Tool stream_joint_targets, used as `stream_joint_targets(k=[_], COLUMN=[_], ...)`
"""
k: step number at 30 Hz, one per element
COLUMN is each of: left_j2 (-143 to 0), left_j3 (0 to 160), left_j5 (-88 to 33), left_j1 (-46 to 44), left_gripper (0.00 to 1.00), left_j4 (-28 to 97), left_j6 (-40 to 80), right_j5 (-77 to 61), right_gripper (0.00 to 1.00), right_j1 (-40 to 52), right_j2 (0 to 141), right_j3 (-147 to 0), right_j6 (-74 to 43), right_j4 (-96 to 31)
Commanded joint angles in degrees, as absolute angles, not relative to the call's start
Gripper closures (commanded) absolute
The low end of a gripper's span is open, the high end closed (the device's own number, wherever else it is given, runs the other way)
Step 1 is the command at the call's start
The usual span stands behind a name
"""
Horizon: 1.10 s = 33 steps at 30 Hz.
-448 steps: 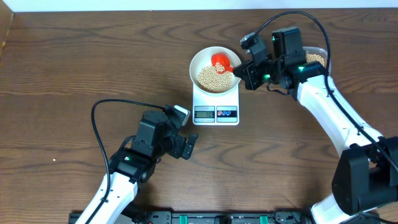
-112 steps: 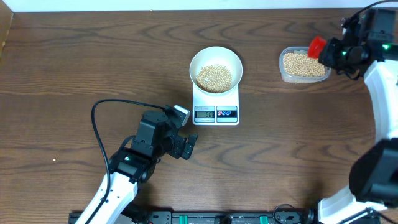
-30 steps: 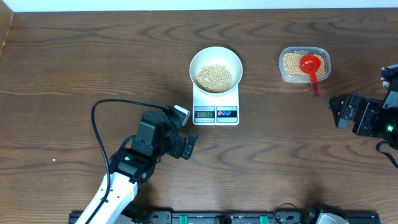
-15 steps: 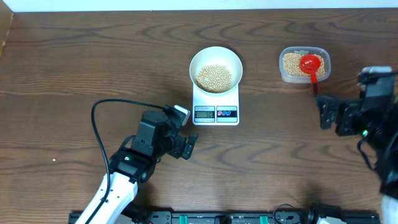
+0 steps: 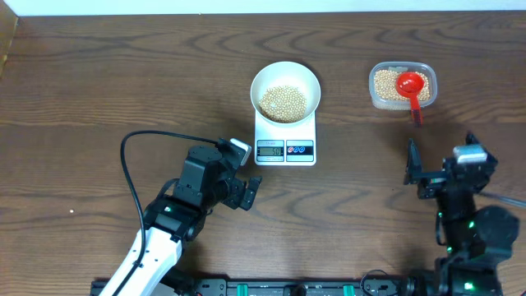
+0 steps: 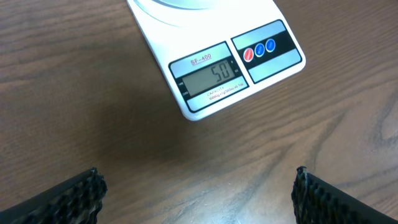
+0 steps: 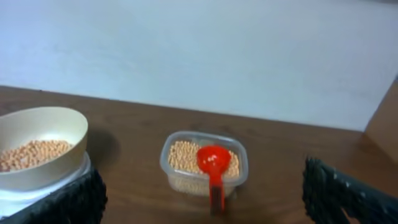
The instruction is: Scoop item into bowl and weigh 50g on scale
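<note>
Left gripper (image 6: pixel 199 194): yours, one, jaws spread wide, empty, near the scale.
Scale (image 5: pixel 285 150): one, display reading 50.
Bowl (image 5: pixel 256 83): one, sitting on the scale, holding beans (image 5: pixel 283 100).
Tub (image 5: pixel 376 100): one, more beans; one red scoop (image 5: pixel 410 85) inside.
Right gripper (image 5: pixel 417 171): yours, one, spread wide, empty.
Surface: dark wood table (image 5: pixel 99 74); white wall (image 7: pixel 199 50) behind.
</note>
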<state>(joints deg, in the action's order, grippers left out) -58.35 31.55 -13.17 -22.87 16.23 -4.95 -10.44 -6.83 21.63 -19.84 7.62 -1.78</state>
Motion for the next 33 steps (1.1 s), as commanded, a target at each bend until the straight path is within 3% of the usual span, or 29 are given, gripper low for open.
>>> stream_joint_targets(k=[1, 17, 33], left_j2=[-58.35, -58.35, -58.35], left_j3=[32.71, 32.71, 32.71], left_j5=[-12.64, -12.64, -12.64], left_j1=[-22.52, -22.52, -22.52], left_gripper=[0.02, 0.02, 0.02], left_j4=[16.21, 16.21, 16.21], left_j6=[-5.76, -5.76, -5.76], right_j5=[-8.19, -5.56, -3.14], right_gripper=[0.01, 0.01, 0.01], right_j1=[-5.89, -5.61, -4.40], right_j2=[15.51, 0.23, 0.27], right_j3=[-13.37, -0.32, -0.32], right_j6=[8.01, 8.29, 8.23], right_j4=[2.07, 0.82, -4.14])
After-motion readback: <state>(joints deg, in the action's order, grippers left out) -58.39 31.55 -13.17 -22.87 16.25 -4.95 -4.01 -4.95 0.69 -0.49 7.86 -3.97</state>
